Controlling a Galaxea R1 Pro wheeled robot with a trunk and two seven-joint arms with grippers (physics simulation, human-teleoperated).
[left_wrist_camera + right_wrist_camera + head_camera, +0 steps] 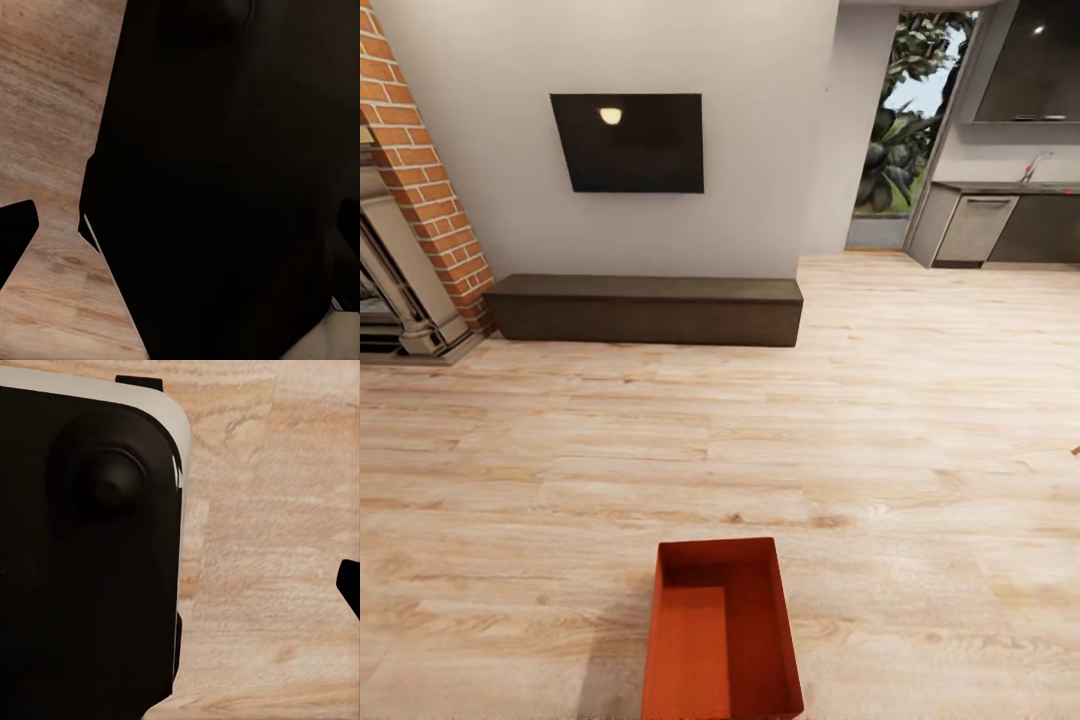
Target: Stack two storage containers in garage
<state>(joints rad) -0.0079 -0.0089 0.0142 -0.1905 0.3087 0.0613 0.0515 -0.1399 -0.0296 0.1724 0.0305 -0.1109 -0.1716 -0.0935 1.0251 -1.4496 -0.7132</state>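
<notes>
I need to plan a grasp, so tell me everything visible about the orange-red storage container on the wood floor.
The storage container is an orange-red rectangular box with thin straight walls and a flat bottom, open at the top and empty as far as it shows. It looks like matte plastic. It sits upright on the light wood-plank floor, long side running away from the camera, at the bottom centre of the head view. Nothing else touches it.

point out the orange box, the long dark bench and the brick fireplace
storage container (pixel 720 640): head view, on its flat inner bottom.
bench (pixel 645 310): head view, on its front face near the middle.
brick fireplace (pixel 430 200): head view, on the red brick column.
</notes>
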